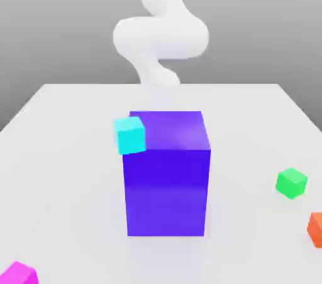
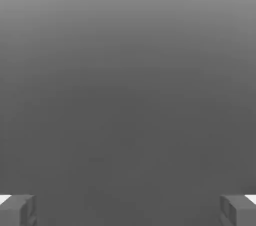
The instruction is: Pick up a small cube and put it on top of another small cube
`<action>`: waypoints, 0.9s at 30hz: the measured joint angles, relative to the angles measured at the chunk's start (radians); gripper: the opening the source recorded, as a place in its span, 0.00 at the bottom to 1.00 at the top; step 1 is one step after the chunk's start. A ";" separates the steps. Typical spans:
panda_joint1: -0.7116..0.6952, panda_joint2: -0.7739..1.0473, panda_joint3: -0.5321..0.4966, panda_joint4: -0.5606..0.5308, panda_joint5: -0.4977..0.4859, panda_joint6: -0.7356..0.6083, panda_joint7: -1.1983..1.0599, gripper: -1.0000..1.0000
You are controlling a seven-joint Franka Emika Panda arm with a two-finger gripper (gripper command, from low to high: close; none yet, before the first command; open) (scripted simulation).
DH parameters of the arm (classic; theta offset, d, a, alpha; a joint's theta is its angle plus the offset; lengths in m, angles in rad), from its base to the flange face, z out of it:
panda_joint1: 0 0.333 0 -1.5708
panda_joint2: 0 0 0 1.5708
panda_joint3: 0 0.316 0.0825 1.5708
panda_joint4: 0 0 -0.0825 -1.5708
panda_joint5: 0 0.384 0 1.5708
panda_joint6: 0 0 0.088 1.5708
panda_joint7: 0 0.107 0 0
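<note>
The small magenta-pink cube (image 1: 19, 273) lies on the white table at the near edge, on the exterior view's left. The small bright-green cube (image 1: 292, 182) sits on the table on the exterior view's right, far from the magenta one. My white arm (image 1: 160, 31) rises at the back of the table, behind the big blue-purple block. In the hand view my gripper (image 2: 128, 211) is open: its grey fingertips (image 2: 17, 210) stand far apart with nothing between them, and only plain grey lies ahead.
A tall blue-purple block (image 1: 166, 172) stands in the middle of the table (image 1: 63, 150). A cyan cube (image 1: 129, 135) shows at its upper left corner. An orange cube (image 1: 316, 228) lies at the right edge, nearer than the green cube.
</note>
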 joint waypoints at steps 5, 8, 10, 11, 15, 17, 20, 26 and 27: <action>-0.006 0.187 -0.058 0.023 0.027 0.041 -0.024 0.50; -0.011 0.295 -0.092 0.036 0.046 0.066 -0.042 0.50; -0.017 0.367 -0.113 0.045 0.062 0.081 -0.055 0.50; -0.020 0.404 -0.123 0.050 0.070 0.089 -0.062 0.50; -0.036 0.549 -0.161 0.067 0.105 0.121 -0.091 0.50; -0.052 0.622 -0.176 0.076 0.124 0.136 -0.106 0.50; -0.083 0.732 -0.190 0.090 0.150 0.160 -0.128 0.50; -0.137 0.948 -0.202 0.116 0.185 0.208 -0.160 0.50; -0.146 0.984 -0.206 0.121 0.189 0.216 -0.163 0.50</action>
